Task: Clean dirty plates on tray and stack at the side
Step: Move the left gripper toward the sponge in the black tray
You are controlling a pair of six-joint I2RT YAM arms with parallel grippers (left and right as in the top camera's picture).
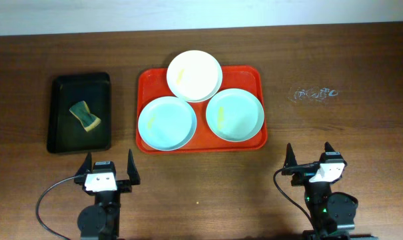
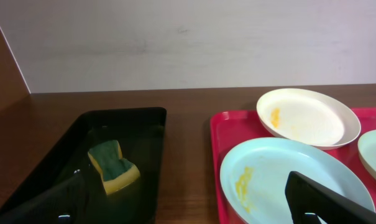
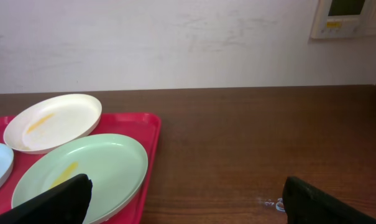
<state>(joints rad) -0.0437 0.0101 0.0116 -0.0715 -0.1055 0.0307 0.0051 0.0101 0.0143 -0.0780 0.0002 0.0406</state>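
Starting well likely means sending the left gripper (image 1: 109, 160), fingers apart and empty, ahead and slightly left to the sponge (image 1: 86, 115); the right gripper (image 1: 308, 150), also spread, idles, with 3 plates (image 1: 166, 123) on the tray (image 1: 252, 75) ahead-left of it

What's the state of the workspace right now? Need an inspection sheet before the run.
Surface: brown wooden table.
Job's things: red tray holds three plates, all with yellow smears: cream plate overhanging the far rim, blue plate near left, mint plate near right. None stacked at the side yet.
Clutter: black tray left of it with a sponge inside; pale mark on the table to the right, nature unclear.
Pincers: left pincer and right pincer open, empty, at the near edge.
Cables: a black cable loops beside each arm base, apart from the trays.
Surroundings: pale wall; wall panel top right.
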